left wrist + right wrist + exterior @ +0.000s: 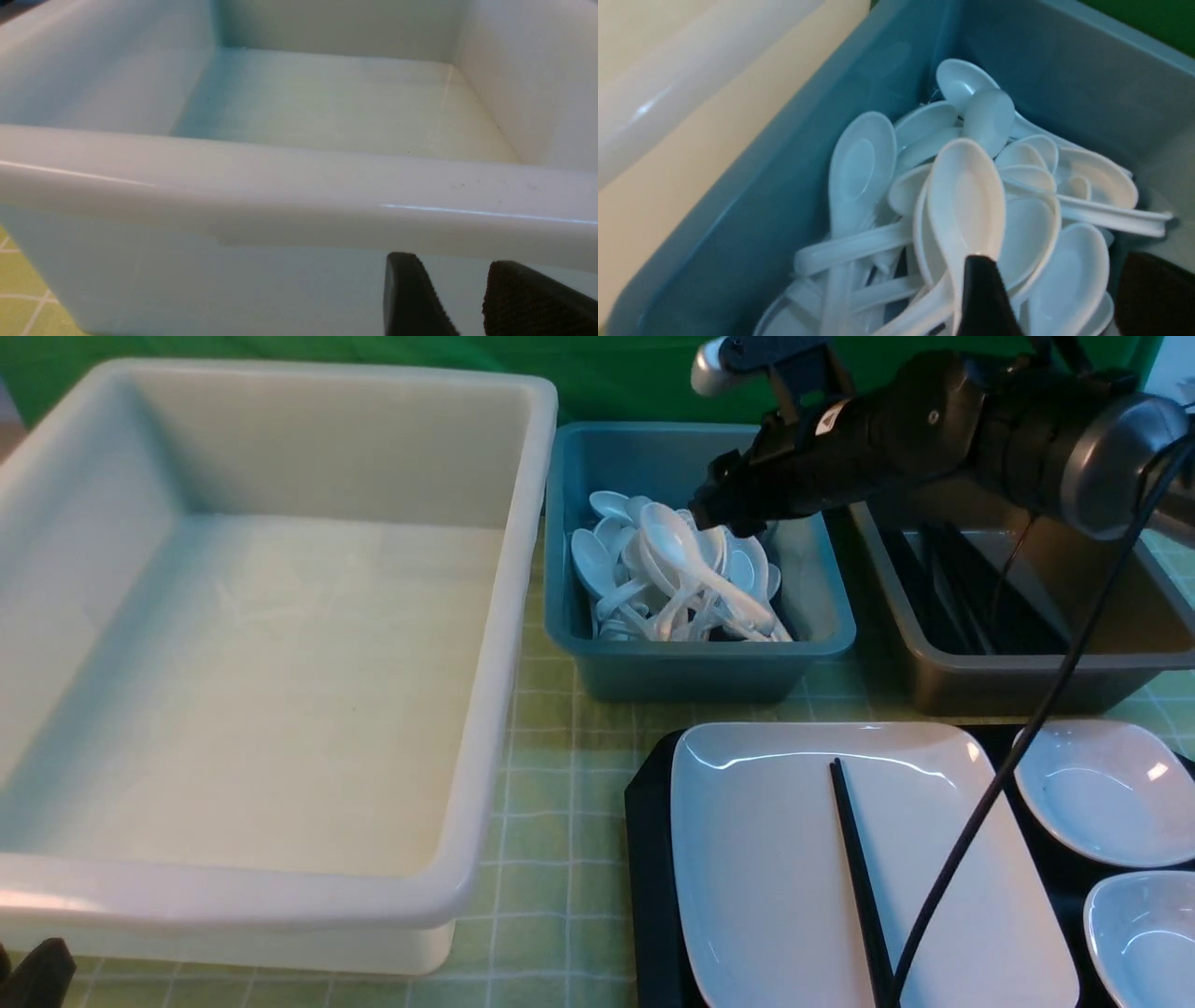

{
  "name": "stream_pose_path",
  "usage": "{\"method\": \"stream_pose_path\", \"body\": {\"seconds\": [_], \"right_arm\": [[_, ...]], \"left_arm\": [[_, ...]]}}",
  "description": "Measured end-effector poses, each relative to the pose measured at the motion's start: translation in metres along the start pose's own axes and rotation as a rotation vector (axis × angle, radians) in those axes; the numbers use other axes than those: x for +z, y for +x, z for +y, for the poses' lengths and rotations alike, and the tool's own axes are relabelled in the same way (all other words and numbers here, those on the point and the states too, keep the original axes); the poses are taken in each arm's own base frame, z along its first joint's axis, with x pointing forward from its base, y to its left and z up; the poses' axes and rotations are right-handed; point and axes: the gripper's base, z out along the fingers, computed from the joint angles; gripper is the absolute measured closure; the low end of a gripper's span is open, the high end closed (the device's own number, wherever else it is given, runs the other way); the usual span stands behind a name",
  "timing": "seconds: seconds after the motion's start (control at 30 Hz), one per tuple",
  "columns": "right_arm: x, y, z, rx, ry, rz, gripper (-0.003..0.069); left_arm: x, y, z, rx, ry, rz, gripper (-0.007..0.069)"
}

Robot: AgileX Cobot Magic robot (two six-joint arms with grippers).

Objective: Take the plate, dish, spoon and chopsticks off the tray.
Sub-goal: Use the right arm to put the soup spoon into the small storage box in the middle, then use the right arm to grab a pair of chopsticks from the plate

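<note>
The dark tray [649, 859] sits at the front right and carries the big white plate [775, 877]. Black chopsticks [854, 868] lie lengthwise on the plate. Two small white dishes [1102, 793] [1144, 933] rest on the tray's right side. My right gripper [733, 513] [1057, 266] hangs over the teal bin [812, 616] with its jaws wide apart, so it is open. A white spoon [966, 196] [686, 555] tops the spoon pile, its handle passing beside one finger [985, 298]. My left gripper [451, 261] is open and holds nothing, low at the front left.
A large white tub [504, 728] [299, 186] fills the left side, and its outer wall stands right before my left gripper. A grey-brown bin [1027, 681] at the back right holds black chopsticks. The right arm's cable [980, 821] hangs across the plate. A green checked cloth covers the table.
</note>
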Motion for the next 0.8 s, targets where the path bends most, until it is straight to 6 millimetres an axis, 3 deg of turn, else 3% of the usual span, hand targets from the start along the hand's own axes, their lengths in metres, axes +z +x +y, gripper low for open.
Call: {"method": "stream_pose_path", "body": {"seconds": [0.07,0.13,0.27,0.33,0.47,0.6,0.7,0.8], "right_arm": [[-0.011,-0.006,0.001,-0.005,-0.008,0.005,0.0295],[-0.046,-0.021,0.006,-0.027,-0.029,0.023,0.0346],[-0.105,-0.034,0.011,-0.094,-0.036,0.1,0.0489],[-0.142,-0.029,0.013,-0.128,-0.035,0.228,0.0581],[-0.181,-0.021,0.015,-0.059,0.001,0.315,0.0648],[-0.209,0.006,0.02,0.042,0.015,0.369,0.0656],[-0.215,0.036,0.024,0.117,0.022,0.447,0.0654],[-0.211,0.081,0.029,0.198,0.035,0.573,0.0636]], "left_arm": [[0.0,0.0,0.0,0.002,0.0,0.0,0.0401],[0.0,0.0,0.0,0.004,-0.001,0.0,0.0401],[0.0,0.0,0.0,0.004,-0.001,0.0,0.0401],[0.0,0.0,0.0,0.004,-0.001,0.0,0.0401],[0.0,0.0,0.0,0.004,-0.001,-0.001,0.0401],[0.0,0.0,0.0,0.005,-0.001,-0.001,0.0401],[0.0,0.0,0.0,0.007,-0.002,-0.001,0.0401],[0.0,0.0,0.0,0.007,-0.002,-0.001,0.0401]]}}
